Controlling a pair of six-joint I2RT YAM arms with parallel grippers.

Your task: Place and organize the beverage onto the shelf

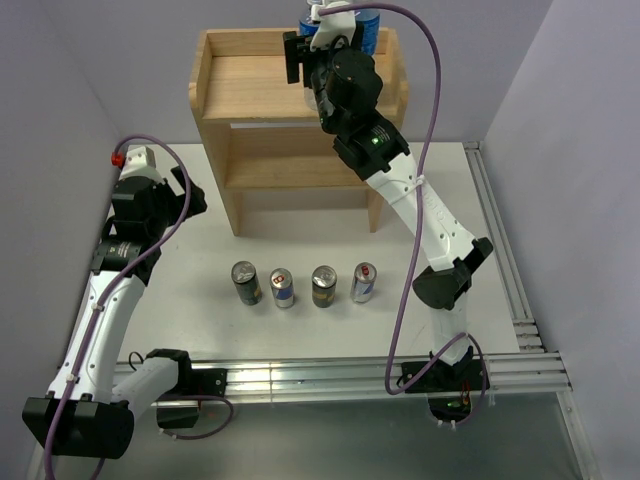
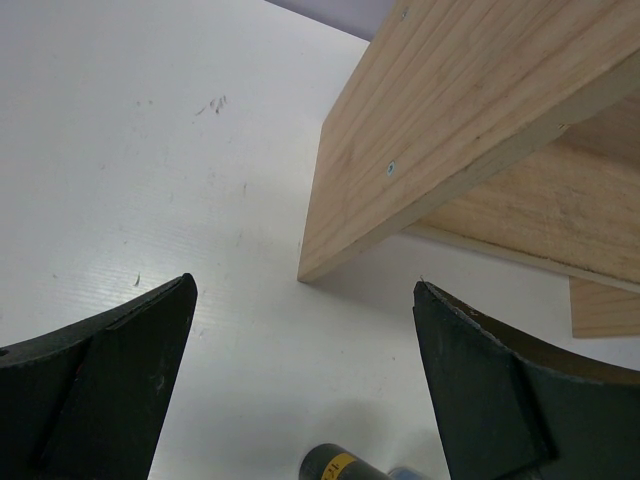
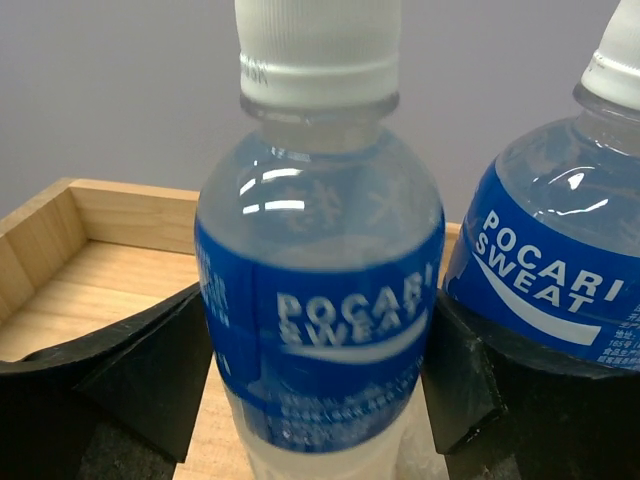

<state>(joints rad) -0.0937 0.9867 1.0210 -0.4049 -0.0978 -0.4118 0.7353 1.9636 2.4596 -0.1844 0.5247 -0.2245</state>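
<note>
The light wood shelf [image 1: 260, 85] stands at the back of the table. Its side panel fills the upper right of the left wrist view [image 2: 450, 110]. My right gripper [image 1: 318, 42] is over the shelf's top board [image 3: 90, 280]. It is opening around a Pocari Sweat bottle [image 3: 320, 290] with a white cap, upright, with the fingers [image 3: 150, 370] on both sides. A second Pocari Sweat bottle [image 3: 560, 260] stands just to its right, at the top board's right end [image 1: 366, 30]. My left gripper [image 2: 305, 380] [image 1: 190, 195] is open and empty, well above the table left of the shelf.
Several cans stand in a row on the white table in front of the shelf, from a dark one [image 1: 246, 282] to a silver one [image 1: 364, 283]. The dark can's top shows at the bottom of the left wrist view [image 2: 345, 465]. Metal rails [image 1: 330, 375] run along the near edge.
</note>
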